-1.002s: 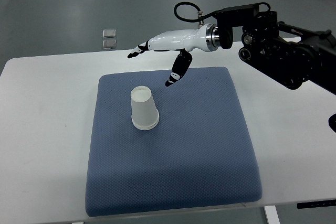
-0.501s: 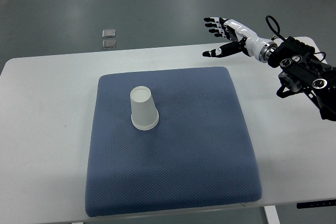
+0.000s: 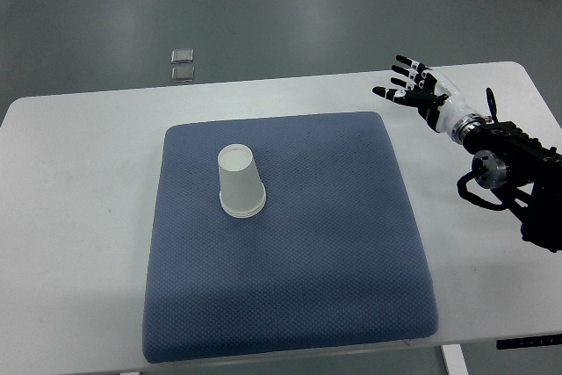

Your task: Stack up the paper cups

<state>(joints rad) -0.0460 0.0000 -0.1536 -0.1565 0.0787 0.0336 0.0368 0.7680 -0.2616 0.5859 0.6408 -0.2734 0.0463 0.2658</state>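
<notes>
A white paper cup [image 3: 241, 182] stands upside down on the blue mat [image 3: 290, 252], left of the mat's middle. It looks like one stack; I cannot tell how many cups it holds. My right hand [image 3: 406, 85] is over the white table to the right of the mat's far right corner, well away from the cup. Its fingers are spread and hold nothing. The right arm [image 3: 505, 169] comes in from the right edge. The left arm is out of view.
The white table [image 3: 79, 217] shows bare margins around the mat on the left, far side and right. Two small clear squares [image 3: 183, 64] lie on the grey floor beyond the table's far edge.
My right hand has pulled back from above the mat's far edge near the cup, moving right, to beside the mat's far right corner. The cup has not moved.
</notes>
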